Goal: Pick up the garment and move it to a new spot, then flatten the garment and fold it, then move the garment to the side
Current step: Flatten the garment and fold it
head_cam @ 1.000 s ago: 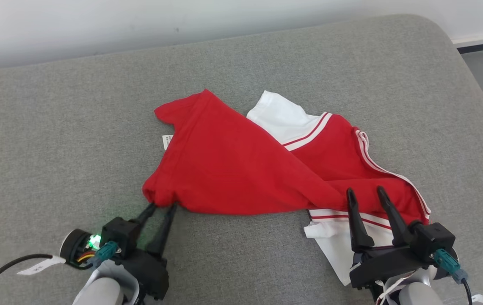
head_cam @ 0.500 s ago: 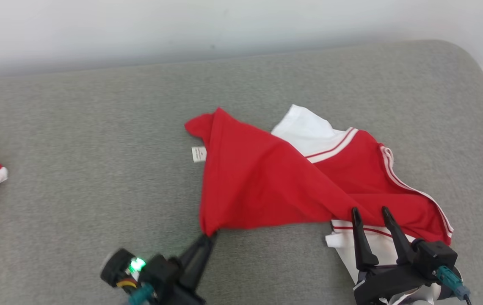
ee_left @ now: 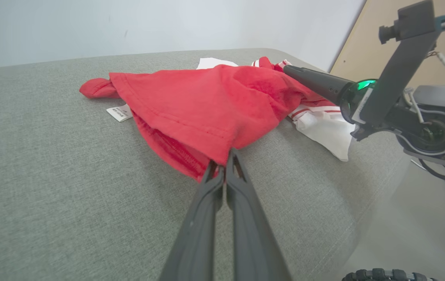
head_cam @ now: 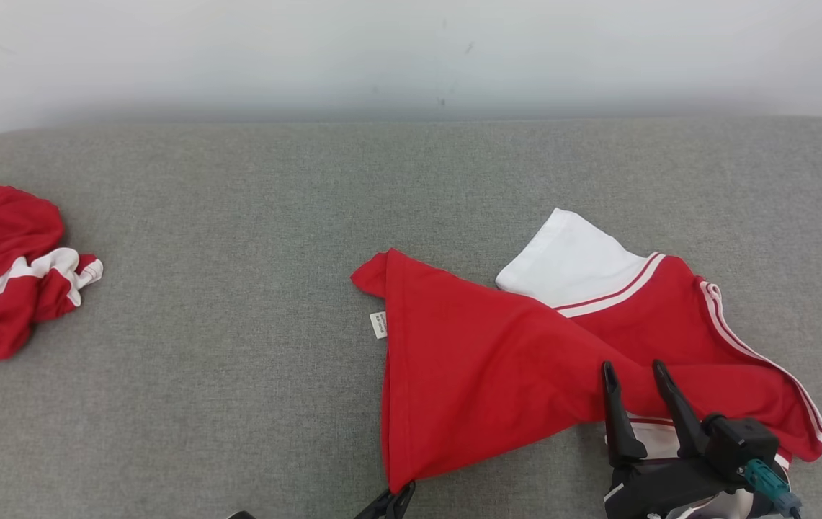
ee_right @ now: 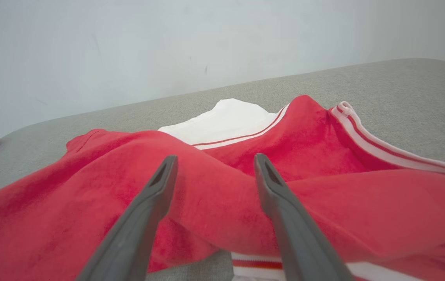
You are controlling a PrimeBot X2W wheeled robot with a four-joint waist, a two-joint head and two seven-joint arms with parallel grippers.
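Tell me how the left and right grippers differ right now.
The left gripper is shut, pinching the near corner of the garment; the right gripper is open and grips nothing. The left one's tips meet on the cloth; the right one's stand apart over the red fabric. Both are dark, long-fingered and at the garment's near edge.

Grey woven-fabric counter [head_cam: 238, 404], padded look, rounded far corners, set against a pale wall. On its right half lies a red garment [head_cam: 483, 367], loosely folded over itself into a triangle, with a white panel [head_cam: 569, 263] edged in red-and-white stripes at the far side. A small white label [head_cam: 378, 324] lies on the fabric at its left edge. Well apart at the left edge, a crumpled red-and-white garment [head_cam: 0, 281].
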